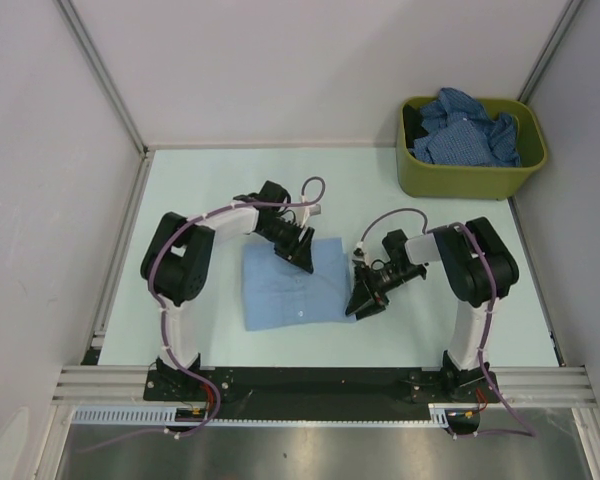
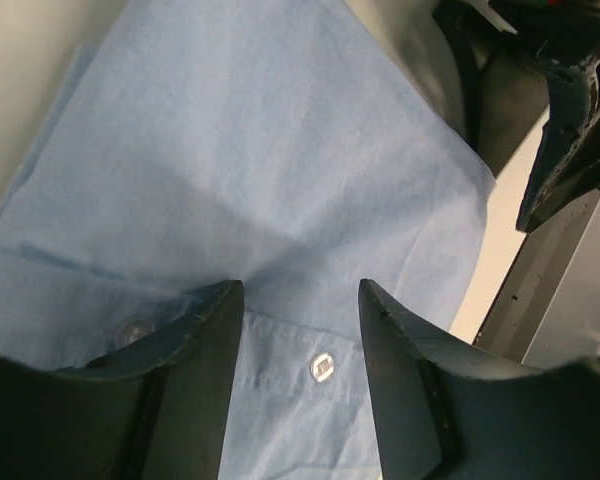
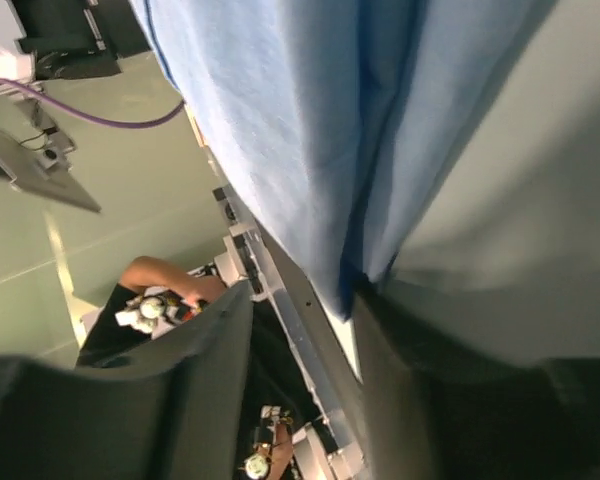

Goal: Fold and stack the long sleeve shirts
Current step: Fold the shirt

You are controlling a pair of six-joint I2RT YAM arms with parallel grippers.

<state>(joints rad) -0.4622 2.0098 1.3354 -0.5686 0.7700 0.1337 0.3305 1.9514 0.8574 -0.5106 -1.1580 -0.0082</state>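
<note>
Light blue shirt (image 1: 290,285) folded flat, buttons (image 2: 323,367) showing; left jaws apart, right jaws apart around its edge.

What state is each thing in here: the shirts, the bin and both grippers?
Bin: upright, full.
Dark shirts: crumpled, heaped in bin.
Light blue shirt: folded into a rectangle.
Left gripper: open, over the shirt.
Right gripper: open, shirt edge between its jaws.
</note>
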